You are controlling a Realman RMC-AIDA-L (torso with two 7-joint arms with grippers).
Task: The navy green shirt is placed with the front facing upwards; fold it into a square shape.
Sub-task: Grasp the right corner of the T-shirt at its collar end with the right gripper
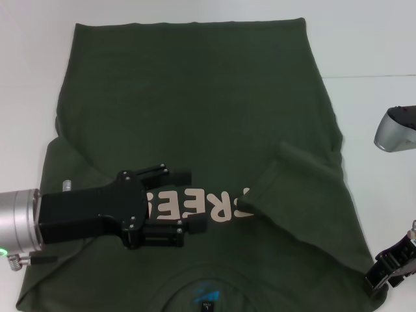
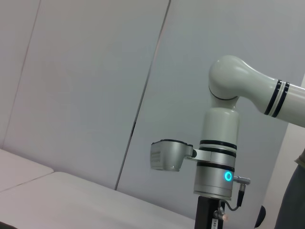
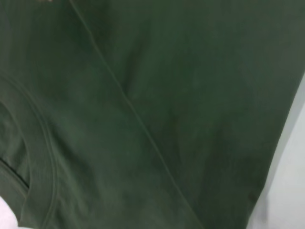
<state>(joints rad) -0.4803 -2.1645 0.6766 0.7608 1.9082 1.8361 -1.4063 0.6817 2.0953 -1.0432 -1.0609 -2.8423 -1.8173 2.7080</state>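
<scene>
left gripper [image 1: 184,201]: over the shirt's chest, fingers pointing toward the robot's right, spread apart, nothing between them; fingertips end over the middle of the print
left arm: silver wrist cuff at the left edge of the head view, black gripper body across the shirt's left part
right gripper [image 1: 392,266]: at the lower right corner of the head view, at the shirt's right edge near the shoulder; fingers hard to make out, cannot tell if spread or closed
right arm [image 2: 224,157]: seen upright from the left wrist view, white links, blue ring light
navy green shirt [image 1: 195,110]: flat on the table, front up, collar nearest the robot, hem at the far side; both sleeves folded inward onto the body, right one covering the start of the print
print [image 1: 218,205]: pale pink letters, partly hidden
neck label [image 1: 207,298]: small, blue, inside the collar
right wrist view: green cloth fills it, seam running diagonally, collar rib [image 3: 40,157] at one side
table [image 1: 377,52]: white, bare around the shirt
</scene>
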